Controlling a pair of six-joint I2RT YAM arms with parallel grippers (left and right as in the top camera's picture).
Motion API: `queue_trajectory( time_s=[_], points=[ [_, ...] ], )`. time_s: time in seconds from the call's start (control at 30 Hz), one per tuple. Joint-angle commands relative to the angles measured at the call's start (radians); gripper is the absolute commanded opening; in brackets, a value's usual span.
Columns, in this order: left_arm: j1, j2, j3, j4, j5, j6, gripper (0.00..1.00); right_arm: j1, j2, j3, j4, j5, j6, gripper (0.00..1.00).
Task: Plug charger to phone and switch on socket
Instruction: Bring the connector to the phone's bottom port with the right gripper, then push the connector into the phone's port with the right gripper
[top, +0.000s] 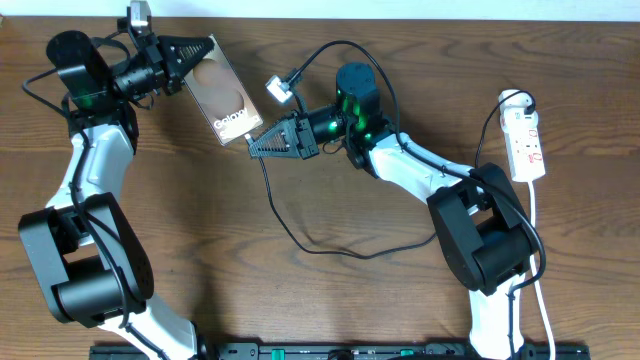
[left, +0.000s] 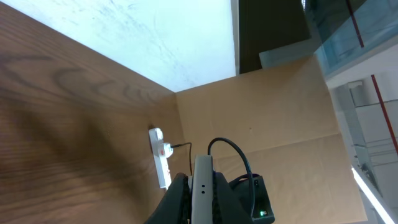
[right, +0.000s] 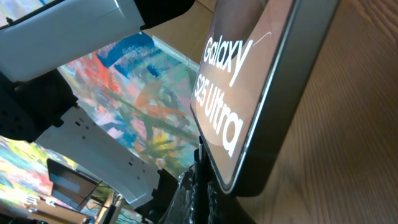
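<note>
Overhead: your left hand (top: 197, 65), upper left, pinches the phone (top: 226, 97) by its top end; right hand (top: 252, 147) pinches the charger (top: 300, 243) tip at its lower end; socket (top: 526, 140) far right.
Left wrist: phone (left: 202, 186) edge-on, bottom centre.
Right wrist: phone (right: 249, 93) upper right.

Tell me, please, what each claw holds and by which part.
Left claw: the phone, by its unlettered end. Right claw: the charger, by its plug tip.

The table (top: 330, 292) was brown wood, grained and matt. The phone (top: 222, 92) had a glossy glass face (reflections showed) and a smooth dark frame. The socket (top: 527, 148) looked smooth white plastic; the charger (top: 345, 254) cable was matt black.
</note>
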Motion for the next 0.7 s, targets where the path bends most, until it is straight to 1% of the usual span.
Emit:
queue_trajectory(
  time_s=[0.0, 0.67],
  points=[
    [-0.003, -0.028, 0.020, 0.005, 0.012, -0.029, 0.07, -0.005, -0.001, 0.004, 0.003, 0.003, 0.005, 0.01],
    [-0.010, -0.028, 0.007, 0.004, -0.008, -0.050, 0.07, -0.005, -0.001, 0.004, 0.003, 0.004, 0.005, 0.01]
  ],
)
